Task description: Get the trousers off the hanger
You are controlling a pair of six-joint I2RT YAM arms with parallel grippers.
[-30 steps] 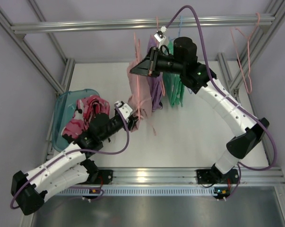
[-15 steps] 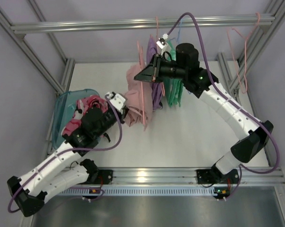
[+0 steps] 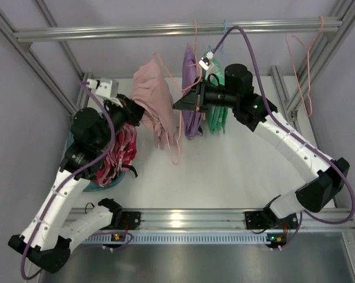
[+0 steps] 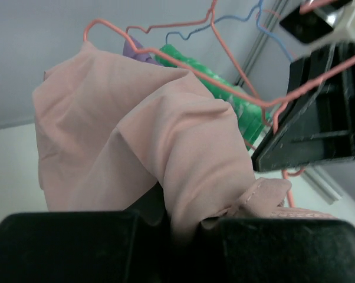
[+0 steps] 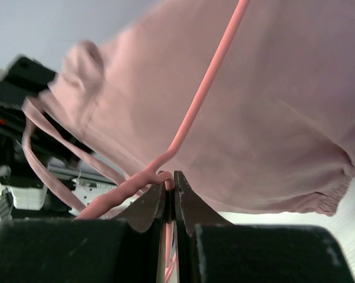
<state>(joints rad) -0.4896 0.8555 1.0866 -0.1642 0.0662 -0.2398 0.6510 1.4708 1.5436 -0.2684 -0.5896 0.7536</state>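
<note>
One pair of trousers (image 3: 155,106) only: soft, pale dusty-pink, plain, crumpled into deep folds (a stitched hem edge visible in the left wrist view). Draped over the hanger (image 5: 204,88), a single thin salmon-pink wire, and bunched mostly to its left. Clenched on that fabric, left of the hanger: left gripper (image 3: 135,115) fingers. Pinched tight on the hanger's own wire: right gripper (image 5: 170,190) fingers. Right of the hanger, one purple garment (image 3: 191,125) and one green garment (image 3: 216,121); farther right, one spare hanger (image 3: 310,88). Below the hanger, white counter (image 3: 236,171).
</note>
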